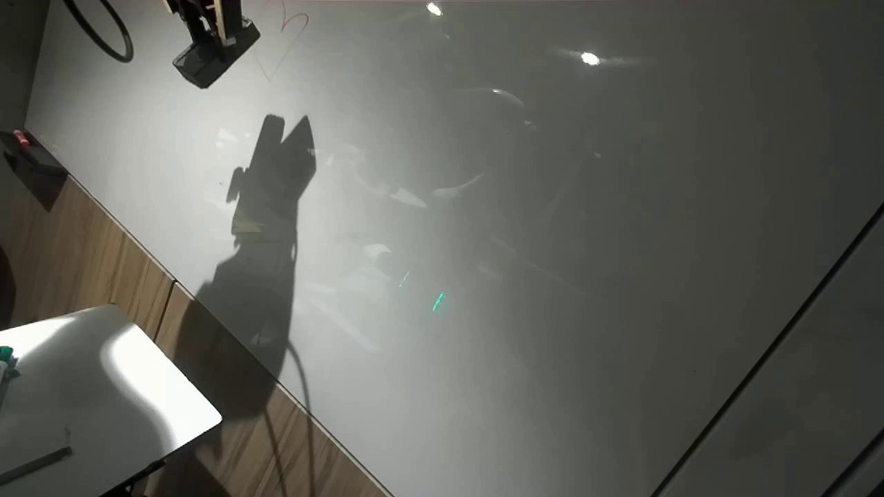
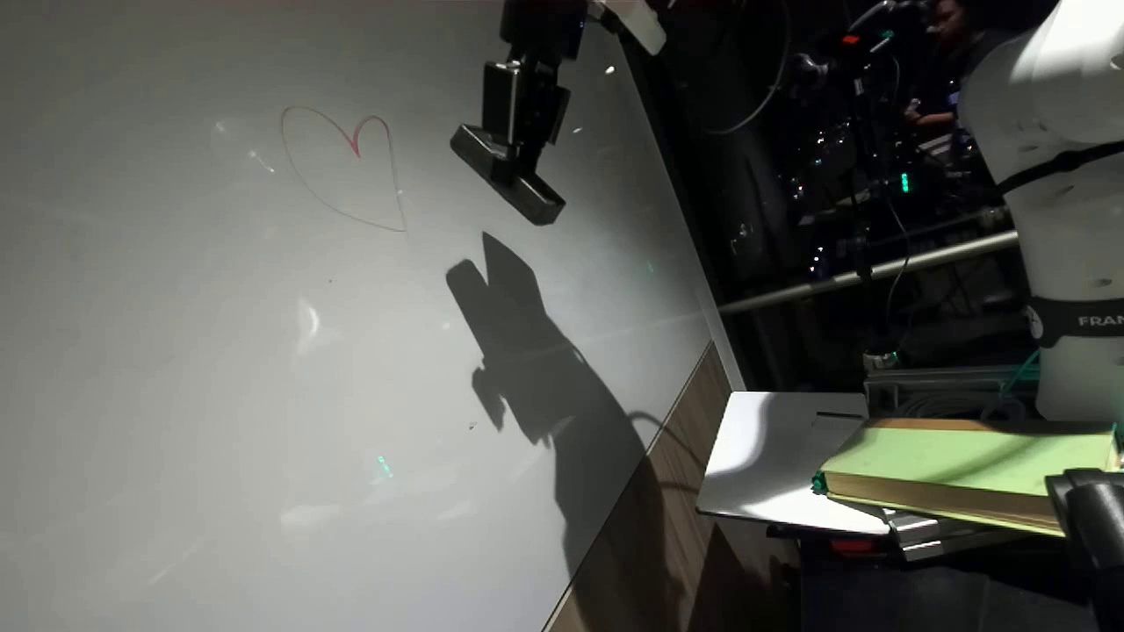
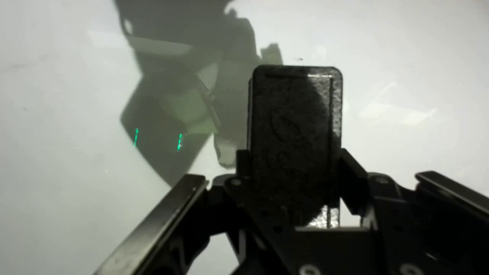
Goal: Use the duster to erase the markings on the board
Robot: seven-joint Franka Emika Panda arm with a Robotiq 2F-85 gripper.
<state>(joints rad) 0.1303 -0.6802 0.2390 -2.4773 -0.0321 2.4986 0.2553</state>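
One dark duster [image 3: 297, 122] is clasped in the claw [image 3: 294, 170], held apart from the glossy board [image 2: 176, 369]. In an exterior view, the markings [image 2: 356, 147], a thin red heart outline, show on the board to the left of the duster; a white table [image 2: 786, 448] stands well to the right.

Premises: by all appearances a robotics lab. In an exterior view stands a white robot arm [image 2: 1073, 228], its dark band [image 2: 1064, 319] lettered "FRAN", the remainder cut off. A large glossy board [image 1: 587, 310] with wood-grain panelling [image 1: 103, 238] along its edge shows in both exterior views, a finish equally suited to an office. Beyond a small white counter [image 2: 777, 470], in poor light, are a metal rail [image 2: 878, 270], coiled cable [image 2: 953, 405], small green lights [image 2: 904, 183] and a person [image 2: 953, 53], partly visible. Finer detail there is too dark to identify.
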